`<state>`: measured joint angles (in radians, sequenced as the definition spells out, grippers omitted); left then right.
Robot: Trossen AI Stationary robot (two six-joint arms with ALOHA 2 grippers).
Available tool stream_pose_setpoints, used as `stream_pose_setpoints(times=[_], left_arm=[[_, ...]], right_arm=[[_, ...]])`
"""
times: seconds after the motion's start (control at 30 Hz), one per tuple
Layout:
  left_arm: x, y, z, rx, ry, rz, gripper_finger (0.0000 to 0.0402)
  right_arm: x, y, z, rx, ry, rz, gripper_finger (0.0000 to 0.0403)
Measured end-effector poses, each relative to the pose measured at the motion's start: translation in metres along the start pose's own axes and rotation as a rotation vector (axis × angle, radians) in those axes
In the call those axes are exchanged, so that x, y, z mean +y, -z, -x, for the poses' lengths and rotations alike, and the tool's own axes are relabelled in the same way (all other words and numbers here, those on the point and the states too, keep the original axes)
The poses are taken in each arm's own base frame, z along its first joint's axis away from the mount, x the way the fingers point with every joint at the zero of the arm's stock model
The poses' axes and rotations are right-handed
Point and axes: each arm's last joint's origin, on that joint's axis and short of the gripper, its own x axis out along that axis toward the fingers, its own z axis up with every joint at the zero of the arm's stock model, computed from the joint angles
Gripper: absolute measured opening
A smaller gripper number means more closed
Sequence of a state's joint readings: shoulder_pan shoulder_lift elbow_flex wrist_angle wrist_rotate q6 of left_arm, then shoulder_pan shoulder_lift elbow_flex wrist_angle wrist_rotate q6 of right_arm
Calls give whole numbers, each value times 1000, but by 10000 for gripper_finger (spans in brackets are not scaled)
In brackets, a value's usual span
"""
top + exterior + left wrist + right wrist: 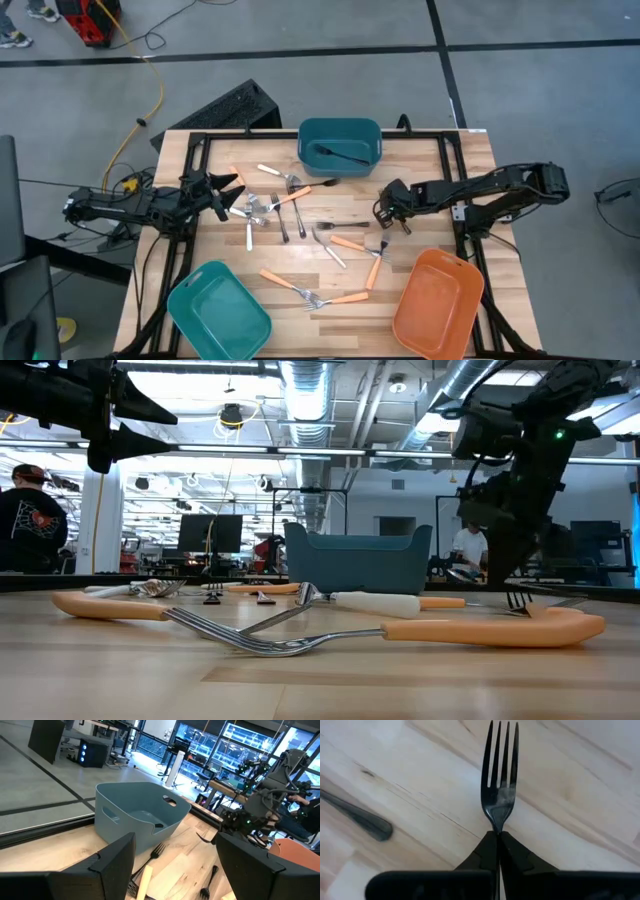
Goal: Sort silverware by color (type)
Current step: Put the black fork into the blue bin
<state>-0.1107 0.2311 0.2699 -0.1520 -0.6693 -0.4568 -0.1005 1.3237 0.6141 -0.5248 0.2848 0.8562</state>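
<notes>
The right gripper (496,840) is clamped tight on the neck of a dark fork (500,780), whose tines stick out past the fingertips over the wooden surface (420,170). Seen from above, this gripper (385,212) sits just off the near right corner of the dark teal bin (340,145), which stands at the far edge of the surface and already holds one dark utensil (340,155). Right beside the held fork the handle end of another dark utensil (357,817) lies on the boards.

The left gripper (232,195) hovers to the left of the dark teal bin with its fingers spread wide and nothing between them. Under and beside it lies a tangle of silver forks (262,208), with orange-handled forks (290,196) crossing them.

More silverware lies scattered on the near side of the dark teal bin: orange-handled pieces (350,243) and a white-handled fork (328,247) close to the right gripper, and two more orange-handled forks (300,290) crossing at their heads near the front edge.

A light teal bin (218,312) sits at the front left corner and an orange bin (438,305) at the front right, both well apart from the dark teal bin.

In the low view a person (30,525) stands in the room behind the surface.
</notes>
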Motion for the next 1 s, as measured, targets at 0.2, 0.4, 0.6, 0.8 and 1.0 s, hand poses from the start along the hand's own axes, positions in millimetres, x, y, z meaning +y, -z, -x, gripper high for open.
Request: stream_pose_setpoints(times=[0.2,0.4,0.6,0.8,1.0], left_arm=[[0,0,0,0,0,0,261],[0,0,0,0,0,0,261],[0,0,0,0,0,0,261],[0,0,0,0,0,0,261],[0,0,0,-1,0,0,261]], right_arm=[[-1,-2,11,-27,-50,14,27],[-2,-4,21,-53,-95,26,27],[-3,-6,30,-84,-138,39,27],[-3,-6,37,-100,-176,81,27],[0,-3,42,-111,-211,101,27]])
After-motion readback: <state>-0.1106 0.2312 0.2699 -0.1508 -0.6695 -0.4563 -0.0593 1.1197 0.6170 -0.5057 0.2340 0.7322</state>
